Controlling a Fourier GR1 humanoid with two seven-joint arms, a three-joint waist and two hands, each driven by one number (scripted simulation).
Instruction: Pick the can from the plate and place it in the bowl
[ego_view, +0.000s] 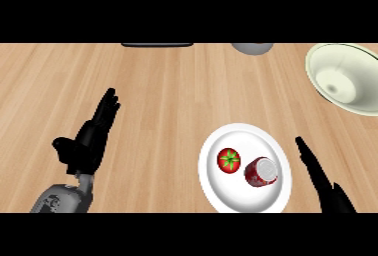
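Observation:
A dark red can (260, 172) with a silver lid stands on the white plate (240, 137), on its right half. A red tomato (229, 160) with a green stem sits beside it on the left half. The pale green bowl (347, 77) lies at the far right of the wooden counter. My right hand (319, 175) is open, fingers straight, just right of the plate and apart from the can. My left hand (92, 135) is open over the counter at the left, well away from the plate.
A grey round object (252, 48) sits at the counter's far edge, left of the bowl. A dark flat object (157, 45) lies along the far edge at the middle. Bare wood stretches between the plate and the bowl.

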